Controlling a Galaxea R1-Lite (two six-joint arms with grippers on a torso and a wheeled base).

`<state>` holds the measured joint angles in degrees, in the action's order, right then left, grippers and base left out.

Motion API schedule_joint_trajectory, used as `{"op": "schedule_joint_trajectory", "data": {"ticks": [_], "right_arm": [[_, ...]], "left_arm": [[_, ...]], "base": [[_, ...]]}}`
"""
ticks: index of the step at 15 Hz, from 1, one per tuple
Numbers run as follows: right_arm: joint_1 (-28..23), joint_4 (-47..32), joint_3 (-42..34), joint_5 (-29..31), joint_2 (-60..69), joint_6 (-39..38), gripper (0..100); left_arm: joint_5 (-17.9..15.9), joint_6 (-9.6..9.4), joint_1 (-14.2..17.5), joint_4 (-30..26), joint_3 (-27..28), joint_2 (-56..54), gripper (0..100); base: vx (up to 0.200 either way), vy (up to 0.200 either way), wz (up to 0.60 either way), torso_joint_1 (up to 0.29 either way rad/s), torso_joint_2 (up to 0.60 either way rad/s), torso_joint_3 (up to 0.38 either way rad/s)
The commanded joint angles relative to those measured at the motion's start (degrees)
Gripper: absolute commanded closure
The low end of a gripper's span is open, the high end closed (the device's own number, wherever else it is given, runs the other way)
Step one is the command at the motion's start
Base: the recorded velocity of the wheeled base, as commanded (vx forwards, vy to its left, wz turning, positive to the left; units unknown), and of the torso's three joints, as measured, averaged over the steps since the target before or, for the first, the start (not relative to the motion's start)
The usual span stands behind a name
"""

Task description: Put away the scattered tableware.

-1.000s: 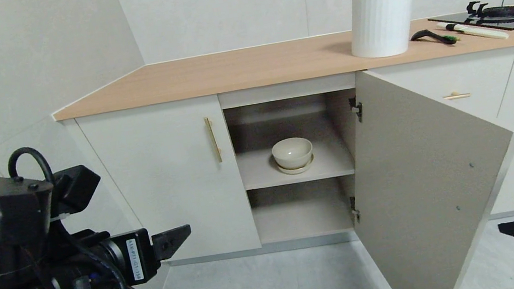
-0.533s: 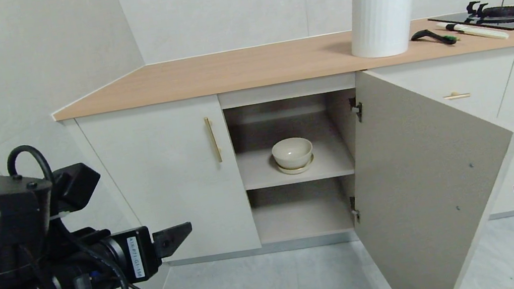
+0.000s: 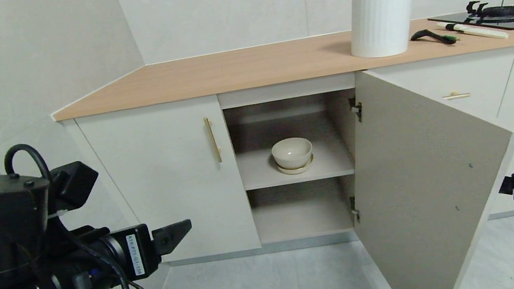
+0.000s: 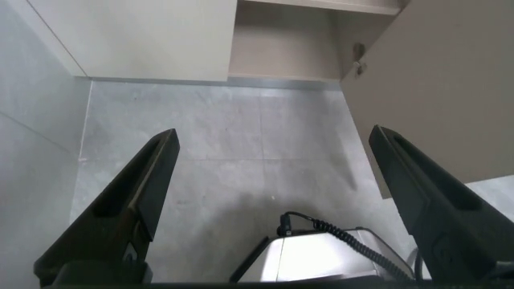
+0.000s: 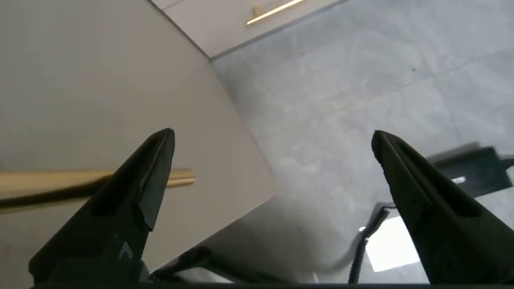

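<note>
**Bowl and saucer on cabinet shelf, both grippers spread and holding nothing**

A single cream, glossy round bowl (image 3: 292, 152) sits on one matching saucer (image 3: 295, 168) on the upper of two matte beige shelves inside a low kitchen cabinet (image 3: 287, 91). The pair stands close to the shelf's front edge, with bare board on either side. Of the unit's two flat doors, the left door (image 3: 165, 178) is shut and carries a slim vertical brass handle (image 3: 212, 139). The right door (image 3: 424, 175) is swung wide, its free edge jutting out over the grey tiled floor (image 3: 258, 287).

The left gripper (image 4: 273, 201) hangs low in front of the shut door, its two black wedge-shaped fingers spread wide apart over the tiles. The right gripper (image 5: 273, 193) is on the outer side of the open door, likewise spread, with that door's brass bar handle (image 5: 88, 185) just beside one finger.

On the smooth wood-grain countertop (image 3: 235, 68) stand one tall white ribbed cylinder (image 3: 383, 11) and, next to it, two utensils: a black-handled tool (image 3: 434, 36) and a long pale one (image 3: 472, 30). A black gas hob (image 3: 504, 10) is at the far right.
</note>
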<state>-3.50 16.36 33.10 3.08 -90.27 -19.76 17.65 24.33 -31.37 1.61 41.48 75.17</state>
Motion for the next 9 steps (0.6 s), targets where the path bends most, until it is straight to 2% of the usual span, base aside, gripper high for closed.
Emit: {"op": "schedule_joint_trajectory", "data": {"ticks": [1, 4, 7, 8, 9], "right_arm": [[1.48, 0.08, 0.04, -0.1, -0.7, -0.28, 0], [7.1, 0.25, 1.09, -0.36, -0.96, -0.72, 0], [14.05, 0.25, 2.59, -0.89, -2.37, -0.72, 0], [18.26, 0.25, 4.78, -0.89, -4.47, -0.89, 0], [19.76, 0.25, 5.66, -0.89, -5.53, -0.98, 0]], "left_arm": [[0.01, 0.01, 0.08, -0.03, 0.0, -0.02, 0], [-0.07, -0.16, 0.08, -0.03, 0.18, 0.07, 0], [-0.07, -0.16, 0.17, -0.03, 0.26, 0.07, 0], [-0.07, -0.16, 0.17, -0.03, 0.35, 0.07, 0], [-0.07, -0.16, 0.17, -0.03, 0.35, 0.07, 0]], "base": [[0.0, 0.0, 0.0, 0.0, 0.0, 0.0], [0.0, 0.0, 0.0, 0.0, 0.0, 0.0], [0.0, 0.0, 0.0, 0.0, 0.0, 0.0], [0.0, 0.0, 0.0, 0.0, 0.0, 0.0], [0.0, 0.0, 0.0, 0.0, 0.0, 0.0]]}}
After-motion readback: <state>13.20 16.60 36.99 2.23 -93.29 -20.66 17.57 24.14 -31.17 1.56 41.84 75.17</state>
